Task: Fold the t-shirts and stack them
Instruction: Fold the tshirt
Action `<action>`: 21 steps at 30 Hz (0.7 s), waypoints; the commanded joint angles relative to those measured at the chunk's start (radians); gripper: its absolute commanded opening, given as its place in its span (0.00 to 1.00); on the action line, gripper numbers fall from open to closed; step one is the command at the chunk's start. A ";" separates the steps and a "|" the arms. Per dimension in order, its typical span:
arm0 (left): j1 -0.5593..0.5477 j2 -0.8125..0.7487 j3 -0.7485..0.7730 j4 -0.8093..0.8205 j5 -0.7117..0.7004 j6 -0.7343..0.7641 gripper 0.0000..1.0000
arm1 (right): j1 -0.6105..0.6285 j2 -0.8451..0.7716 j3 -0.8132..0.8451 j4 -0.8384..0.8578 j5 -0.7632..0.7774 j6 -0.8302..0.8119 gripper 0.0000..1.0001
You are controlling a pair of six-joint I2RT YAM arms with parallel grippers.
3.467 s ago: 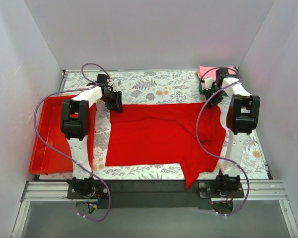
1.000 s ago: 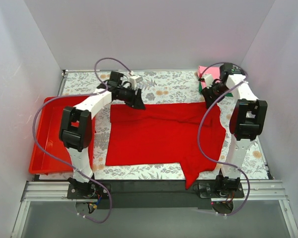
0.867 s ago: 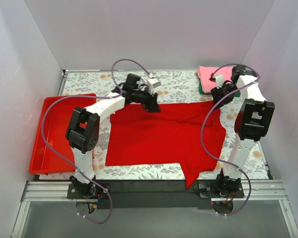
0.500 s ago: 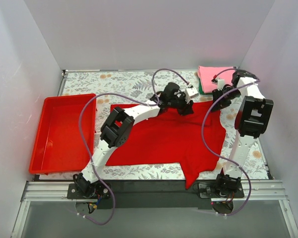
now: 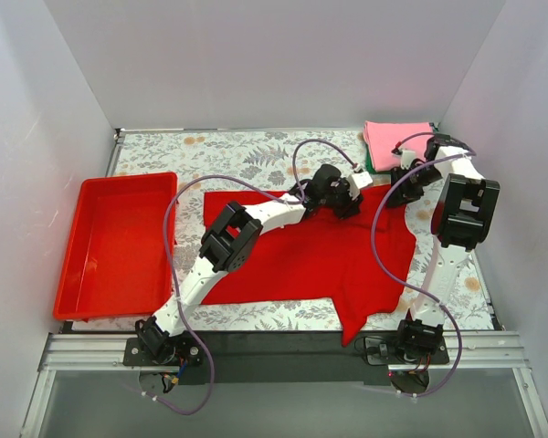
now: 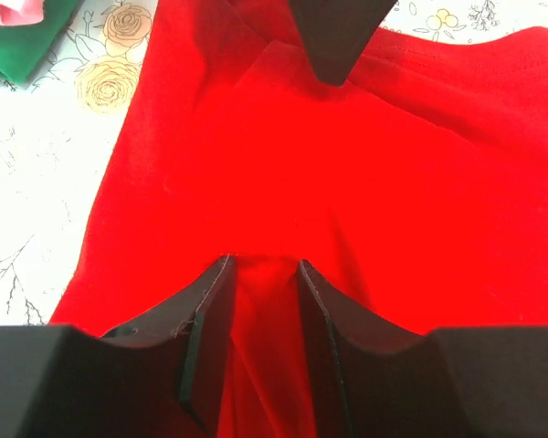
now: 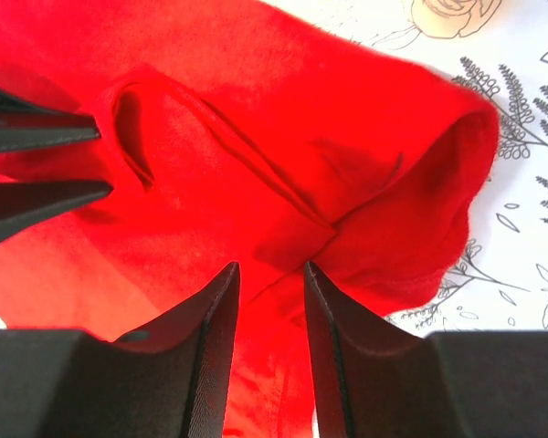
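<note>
The bright red t-shirt lies spread on the floral table, its far left corner still out at the left. My left gripper reaches far across to the right and is part open over the red t-shirt. My right gripper is part open at the bunched far right corner of the red t-shirt. The two grippers are close together and face each other. The pink t-shirt lies folded at the far right, on top of the dark green t-shirt, which also shows in the left wrist view.
The rigid red plastic tray stands on the left with nothing in it. White walls close in the table on three sides. One sleeve of the red shirt hangs over the near edge. Purple cables loop above both arms.
My left gripper has swept from left of the middle to right of it, over the red shirt toward my right gripper. My right gripper has barely moved.
</note>
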 commanded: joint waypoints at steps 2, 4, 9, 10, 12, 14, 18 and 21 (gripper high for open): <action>-0.015 -0.027 0.020 0.060 -0.022 0.024 0.33 | -0.005 0.001 -0.022 0.042 -0.002 0.025 0.41; -0.021 -0.039 0.008 0.076 -0.003 0.032 0.34 | -0.005 0.001 -0.027 0.052 0.000 0.028 0.41; -0.044 -0.014 0.029 0.084 -0.017 0.080 0.35 | -0.005 0.006 -0.036 0.061 -0.009 0.034 0.40; -0.045 -0.006 0.037 0.081 -0.019 0.084 0.36 | -0.005 0.004 -0.041 0.062 -0.011 0.034 0.39; -0.047 0.016 0.052 0.076 -0.026 0.090 0.36 | -0.007 0.001 -0.049 0.067 -0.009 0.034 0.37; -0.047 0.034 0.060 0.076 -0.046 0.098 0.36 | -0.007 0.000 -0.052 0.069 -0.009 0.033 0.36; -0.047 0.052 0.072 0.081 -0.086 0.101 0.31 | -0.007 -0.002 -0.053 0.069 -0.009 0.031 0.29; -0.041 0.054 0.083 0.093 -0.098 0.103 0.27 | -0.007 -0.008 -0.056 0.067 -0.012 0.030 0.24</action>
